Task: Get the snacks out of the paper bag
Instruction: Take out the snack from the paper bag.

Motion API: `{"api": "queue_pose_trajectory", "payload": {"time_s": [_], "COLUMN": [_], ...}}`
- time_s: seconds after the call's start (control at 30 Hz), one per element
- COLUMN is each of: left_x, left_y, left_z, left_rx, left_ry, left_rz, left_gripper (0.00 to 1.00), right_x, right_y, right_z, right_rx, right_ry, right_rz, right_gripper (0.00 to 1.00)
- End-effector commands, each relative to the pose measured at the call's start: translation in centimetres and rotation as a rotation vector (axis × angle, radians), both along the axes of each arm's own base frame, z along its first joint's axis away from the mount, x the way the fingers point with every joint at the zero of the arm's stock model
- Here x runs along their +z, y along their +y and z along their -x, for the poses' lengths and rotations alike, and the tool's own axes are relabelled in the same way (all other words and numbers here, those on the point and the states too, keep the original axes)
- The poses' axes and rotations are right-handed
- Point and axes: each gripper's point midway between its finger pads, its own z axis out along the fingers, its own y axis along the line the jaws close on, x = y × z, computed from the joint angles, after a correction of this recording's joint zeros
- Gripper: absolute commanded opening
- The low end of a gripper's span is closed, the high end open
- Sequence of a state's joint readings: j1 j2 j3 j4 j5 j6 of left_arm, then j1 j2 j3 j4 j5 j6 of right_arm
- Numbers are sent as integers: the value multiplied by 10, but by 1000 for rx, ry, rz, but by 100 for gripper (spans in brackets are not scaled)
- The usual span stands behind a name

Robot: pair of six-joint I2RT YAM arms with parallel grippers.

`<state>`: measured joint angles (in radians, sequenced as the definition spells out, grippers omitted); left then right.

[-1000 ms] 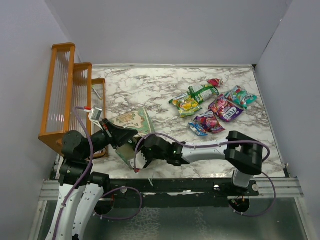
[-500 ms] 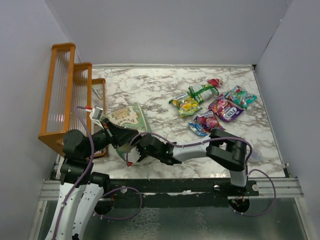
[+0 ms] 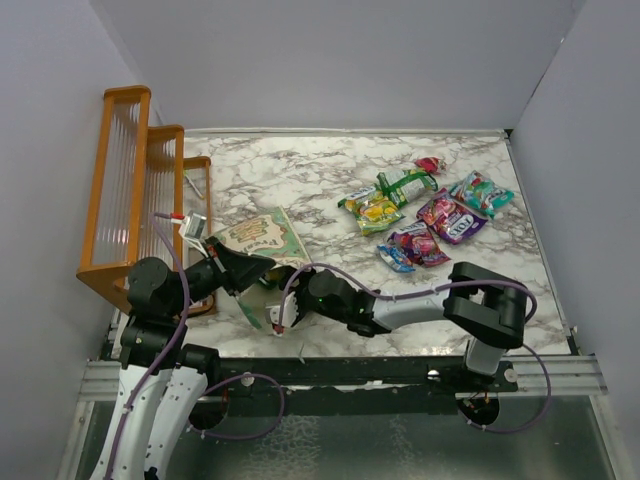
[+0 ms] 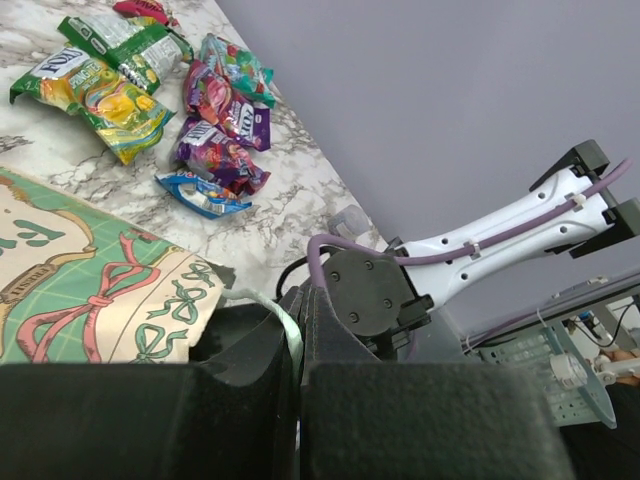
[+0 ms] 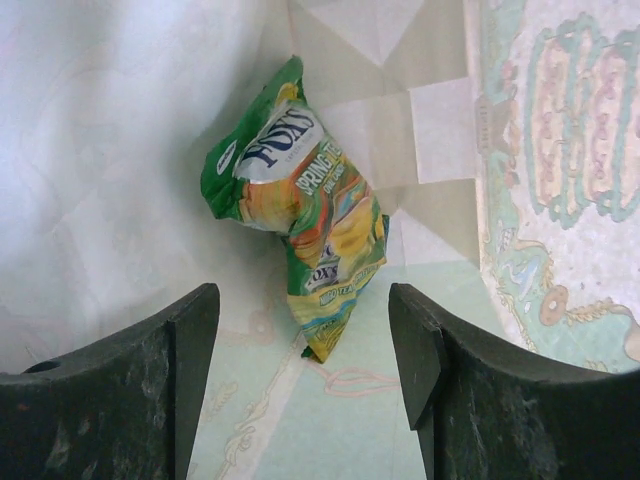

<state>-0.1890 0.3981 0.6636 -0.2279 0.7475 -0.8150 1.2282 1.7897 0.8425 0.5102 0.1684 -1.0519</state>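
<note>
Facing green-yellow snack inside paper bag: right gripper, jaws spread; left gripper, jaws pinched on bag rim. Risk: bag wall caught with snack if closed low.

We see the right arm as a glossy white shell between matte black round joints, a purple cable tied along it behind the right gripper. Its fingers are thick, curved, grainy black blocks.

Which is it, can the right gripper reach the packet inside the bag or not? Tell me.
Likely yes: the right gripper is open inside the paper bag, the green-yellow packet lies straight ahead, and nothing is between them.
</note>
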Motion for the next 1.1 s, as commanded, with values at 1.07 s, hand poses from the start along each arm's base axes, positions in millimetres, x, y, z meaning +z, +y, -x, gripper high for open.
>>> {"api": "queue_pose_trajectory", "payload": {"time_s": [1.07], "left_x": [19], "left_y": [-6], "left_z": [-1], "left_rx": [-44], "left_ry": [-53], "left_rz": [62], "left_gripper": [0], "right_x": [51], "right_y": [43], "right_z": [69], "right_rx": [215], "right_ry": [89], "right_rz": [-187], "right_gripper": [66]}}
